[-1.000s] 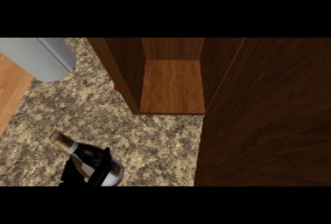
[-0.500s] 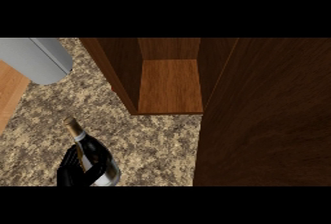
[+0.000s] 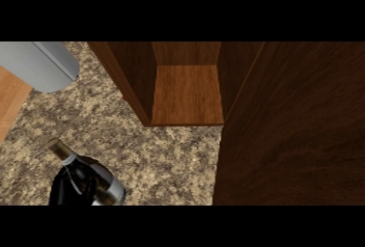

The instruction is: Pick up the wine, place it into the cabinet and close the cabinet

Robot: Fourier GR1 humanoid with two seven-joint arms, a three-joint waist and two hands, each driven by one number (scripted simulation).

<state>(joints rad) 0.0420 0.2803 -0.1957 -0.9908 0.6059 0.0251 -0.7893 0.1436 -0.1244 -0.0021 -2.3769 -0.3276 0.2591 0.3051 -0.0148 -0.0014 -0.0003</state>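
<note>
Wine bottle (image 3: 87, 179) sits at the lower left over the speckled counter (image 3: 157, 149), neck tilted up and to the left; black fingers of one hand (image 3: 64, 189) curl round its dark body, though which hand cannot be told, presumably holding it for carrying. Cabinet (image 3: 187, 94) stands open ahead, wooden shelf bare to receive it; its door (image 3: 292, 125) is swung wide at right, leaving the approach unobstructed.

The wine (image 3: 84, 178) is a dark bottle with a silver-grey label and a tan-capped neck, tilted with its neck up and to the left, low at the view's left. The cabinet (image 3: 187, 94) is brown wood, open, its shelf bare.
</note>
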